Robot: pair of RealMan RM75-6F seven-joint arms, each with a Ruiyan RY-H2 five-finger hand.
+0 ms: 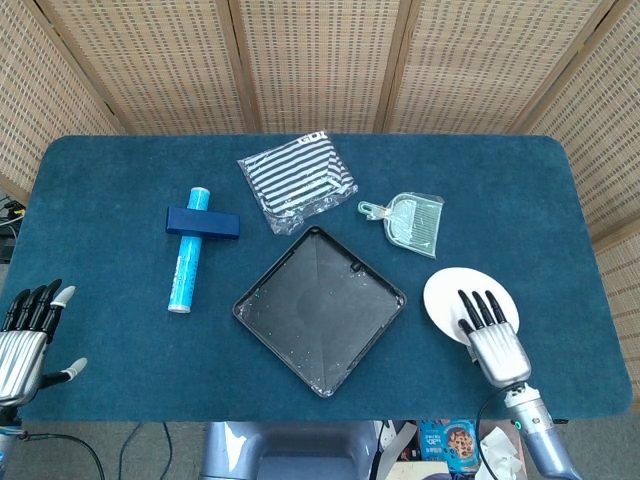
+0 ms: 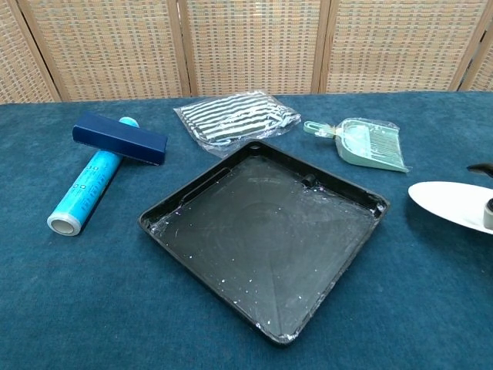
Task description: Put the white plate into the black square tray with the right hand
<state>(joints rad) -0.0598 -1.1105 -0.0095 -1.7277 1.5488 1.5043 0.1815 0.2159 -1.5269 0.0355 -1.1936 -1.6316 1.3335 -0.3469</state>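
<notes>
Two hands showing in the head view. Left hand (image 1: 25, 335) sitting at the table's near left corner, fingers spread, holding nothing. Far to the right of it, a light-blue cylindrical roll (image 1: 187, 250) is lying on the dark-blue cloth-covered table (image 1: 90, 180), with a navy rectangular box (image 1: 203, 222) resting across its far part. Further right, a black-and-white striped fabric piece in a clear bag (image 1: 297, 179) is lying towards the far side. A black square plastic tray (image 1: 320, 308), turned cornerwise, is sitting just left of the right hand, holding nothing. Beyond the right hand, a mint-green small dustpan in clear wrap (image 1: 408, 222) is lying near the tray's far corner. Right hand (image 1: 492, 338) is gripping the round white plate (image 1: 457, 295), fingers laid flat over its near part; a pale fingertip is showing on top of the plate in the chest view. Plate is looking lifted and tilted off the cloth in the chest view (image 2: 451, 203), outside the tray, just right of its right corner.
</notes>
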